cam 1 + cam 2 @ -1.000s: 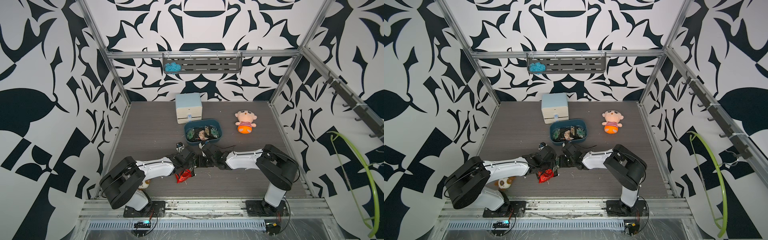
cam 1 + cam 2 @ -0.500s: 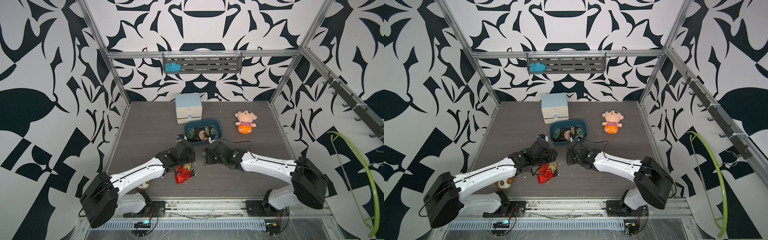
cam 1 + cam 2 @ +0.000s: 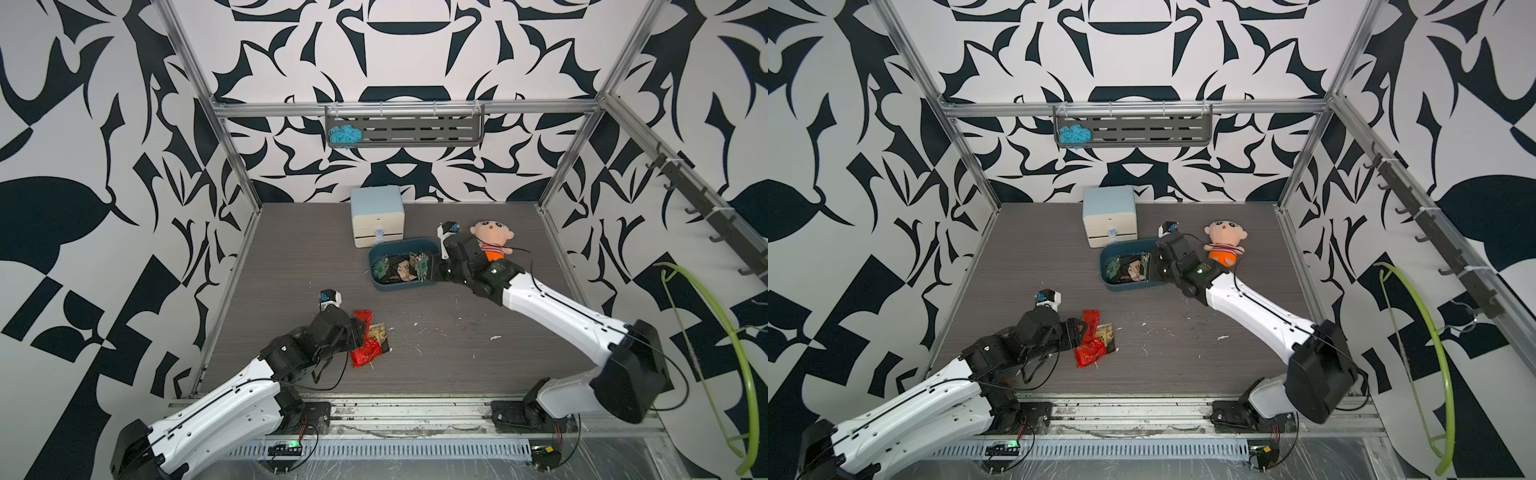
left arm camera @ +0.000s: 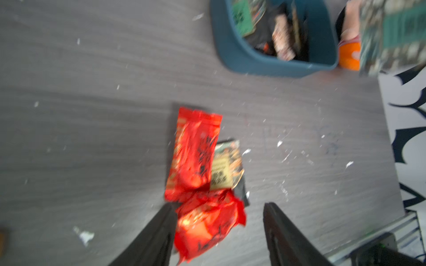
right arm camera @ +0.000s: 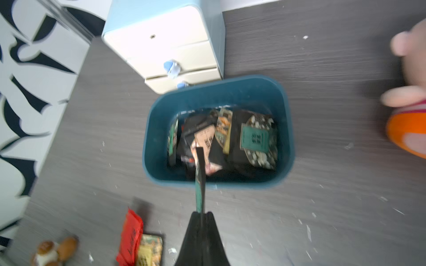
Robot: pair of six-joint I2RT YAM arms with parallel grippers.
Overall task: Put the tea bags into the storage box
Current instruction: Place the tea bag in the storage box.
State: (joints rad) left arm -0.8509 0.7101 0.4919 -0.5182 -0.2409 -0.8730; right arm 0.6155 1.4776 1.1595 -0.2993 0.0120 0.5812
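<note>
Sachets of crinkled foil lie overlapped at the front of the table (image 4: 69,115): two red tea bags (image 4: 193,152) and a tan-gold sachet (image 4: 224,165). The left gripper (image 4: 219,206) has its jaws spread wide over the nearest red packet (image 4: 207,228). Closing there may pinch two at once or skid the slick foil aside. Farther back, the right gripper (image 5: 200,215) is clamped on a teal-labelled sachet (image 5: 199,175), held edge-on above the storage box (image 5: 289,138) wall. Released early, it could catch the rim. Dark and green-labelled packets (image 5: 253,138) lie jumbled inside.
</note>
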